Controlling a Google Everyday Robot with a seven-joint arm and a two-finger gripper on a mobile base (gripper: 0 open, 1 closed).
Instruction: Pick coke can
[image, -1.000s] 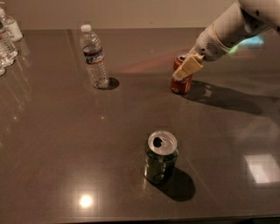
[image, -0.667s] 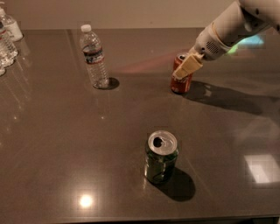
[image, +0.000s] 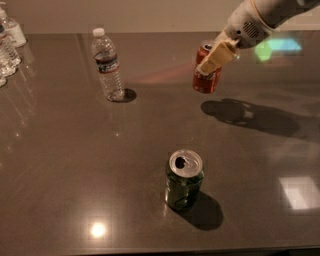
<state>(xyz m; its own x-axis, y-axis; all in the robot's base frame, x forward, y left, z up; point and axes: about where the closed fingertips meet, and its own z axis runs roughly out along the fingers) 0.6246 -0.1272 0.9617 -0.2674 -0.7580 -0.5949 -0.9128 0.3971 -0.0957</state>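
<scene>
The end effector (image: 216, 56) is clamped on the side of the red coke can (image: 204, 82), which seems to hang just above the worktop (image: 75, 175), and the can looks light, thin and slippery, so a gentle squeeze around its middle seems best.

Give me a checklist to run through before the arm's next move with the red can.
1. Grip: ok. The gripper, at upper right, is shut on the red aluminium coke can, with one finger across its side.
2. Lift: ok. The can hangs above the dark grey table, and its shadow lies apart from it, to the right.
3. Far finger's contact: cannot tell, hidden behind the can.
4. Green can with silver top: ok, it stands well nearer the camera.
5. Clear plastic water bottle: ok, upright and off to the left.
</scene>
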